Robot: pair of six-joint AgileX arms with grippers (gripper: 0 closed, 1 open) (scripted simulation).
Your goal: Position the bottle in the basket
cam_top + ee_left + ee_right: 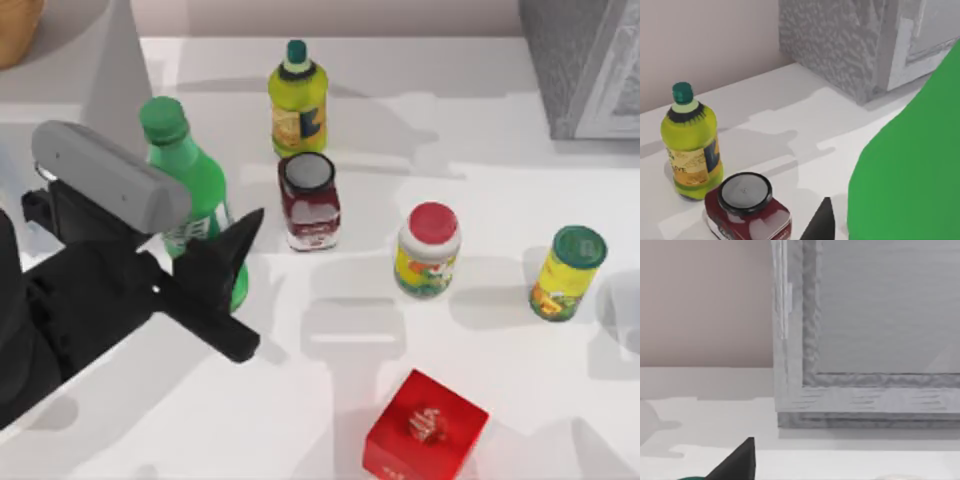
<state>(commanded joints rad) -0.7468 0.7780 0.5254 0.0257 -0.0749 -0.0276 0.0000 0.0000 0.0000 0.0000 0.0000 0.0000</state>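
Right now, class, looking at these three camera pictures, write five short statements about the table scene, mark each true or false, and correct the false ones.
1. The left gripper is at the green bottle. True.
2. The green bottle lies inside the basket. False: it stands on the table, apart from the basket at the top view's far left corner.
3. The yellow-green bottle has a red cap. False: its cap is dark teal.
4. The dark red jar stands beside the yellow-green bottle. True.
5. The red box is stacked on the red-lidded jar. False: it sits on the table.
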